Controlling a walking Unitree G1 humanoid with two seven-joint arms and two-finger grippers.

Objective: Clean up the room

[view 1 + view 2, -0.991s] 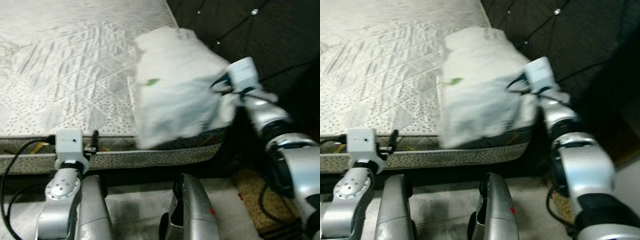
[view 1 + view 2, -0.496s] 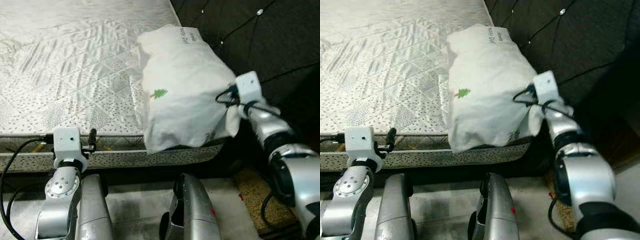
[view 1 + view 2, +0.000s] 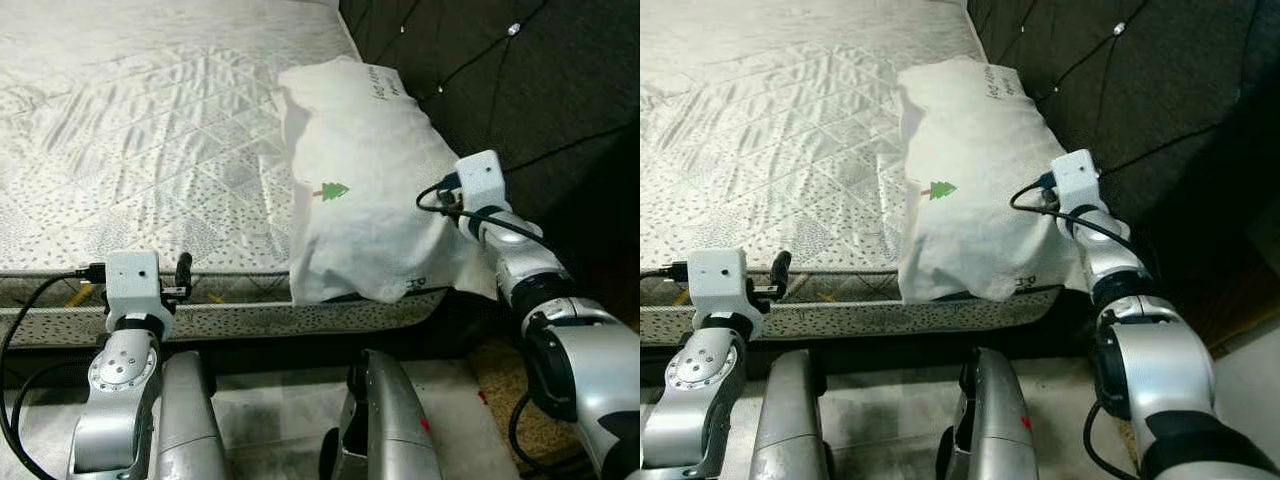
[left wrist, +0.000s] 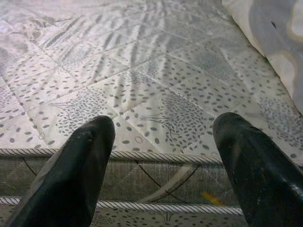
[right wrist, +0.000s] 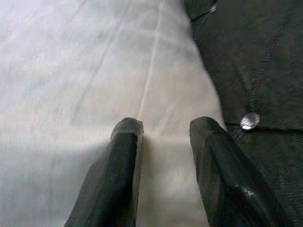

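the pillow (image 3: 365, 185) lies on the mattress (image 3: 140, 150) at its right side, lengthwise against the dark tufted headboard (image 3: 500, 90). its near end overhangs the front edge of the mattress and sags slightly downward. the pillowcase is white and creased, with a small green tree motif (image 3: 333, 190) near the middle of its upper face, a line of dark lettering near the far end, and further small dark print near the overhanging end. the lettering is too small to read.

the right gripper (image 5: 163, 142) is at the pillow's right flank, between the pillow and the headboard. in the right wrist view its two black fingers (image 5: 120, 175) rest on the white fabric with a narrow gap between them; a fold of cloth runs into that gap, but it cannot be told whether the fabric is pinched or merely touched. a metal stud (image 5: 249, 120) of the headboard sits just beside the pillow's edge.

the left gripper (image 4: 163, 165) is held low at the front edge of the mattress, well apart from the pillow. its fingers are spread wide and hold nothing; the quilted, dotted mattress surface and its piped border show between them.
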